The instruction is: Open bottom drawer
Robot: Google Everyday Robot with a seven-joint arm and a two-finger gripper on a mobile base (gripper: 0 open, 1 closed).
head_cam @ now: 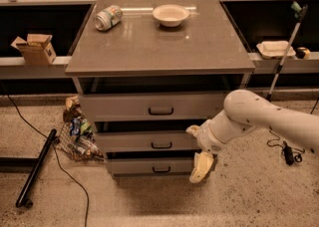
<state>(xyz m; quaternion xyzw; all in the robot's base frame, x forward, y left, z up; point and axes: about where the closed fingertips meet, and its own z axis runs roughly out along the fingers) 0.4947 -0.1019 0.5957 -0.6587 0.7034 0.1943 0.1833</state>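
The bottom drawer [134,167] is the slimmest grey front of three, with a small black loop handle [161,170] at its centre; it looks shut. Above it are the middle drawer [144,142] and the top drawer [149,106]. My gripper [201,167] hangs from the white arm [259,116] that comes in from the right. It sits in front of the bottom drawer's right end, to the right of the handle and apart from it. The cream fingers [203,161] point down.
A crushed can [108,17] and a white bowl [171,15] sit on the cabinet top [159,47]. A pile of rubbish [77,134] lies left of the cabinet, with a black bar [36,169] and a cable on the floor. A cardboard box [36,48] sits on the left shelf.
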